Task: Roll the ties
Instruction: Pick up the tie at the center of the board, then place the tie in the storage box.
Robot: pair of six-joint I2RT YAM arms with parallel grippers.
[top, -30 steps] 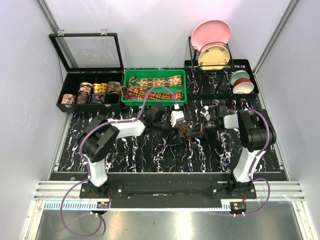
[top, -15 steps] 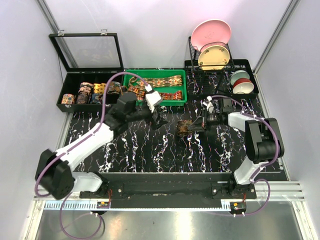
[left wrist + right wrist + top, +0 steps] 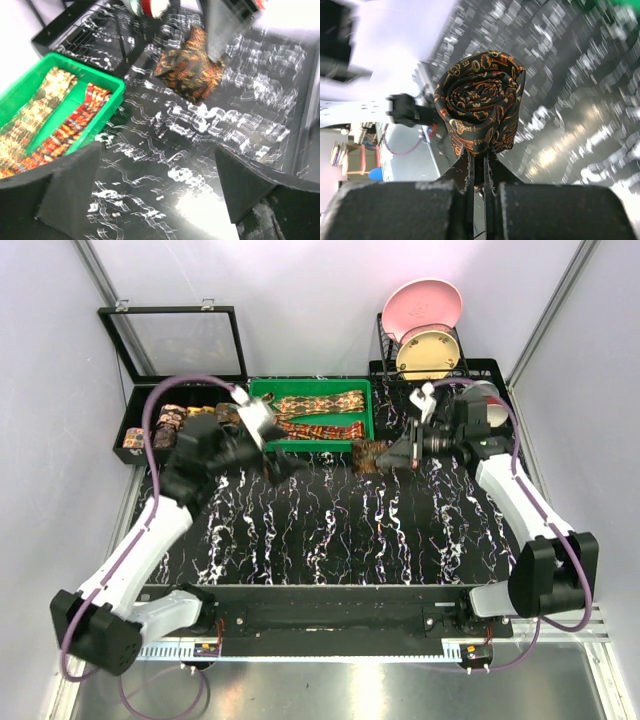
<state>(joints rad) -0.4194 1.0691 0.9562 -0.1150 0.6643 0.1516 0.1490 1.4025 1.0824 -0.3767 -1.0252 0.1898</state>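
Dark brown rolled tie [image 3: 480,107], pinched by our right gripper [image 3: 479,159]
Its spiral end faces back along our fingers [image 3: 400,210]; our left gripper [image 3: 160,172] gapes wide, empty

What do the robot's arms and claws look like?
The left arm and right arm have white tubes joined by chunky black joints, with thin purple cables running along them. The left claw and right claw have black fingers.

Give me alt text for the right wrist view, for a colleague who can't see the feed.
A rolled tie, dark with an orange and gold pattern, is clamped by its lower edge in the right gripper, with the spiral end of the coil facing the camera. Behind it, the black marbled table is blurred.
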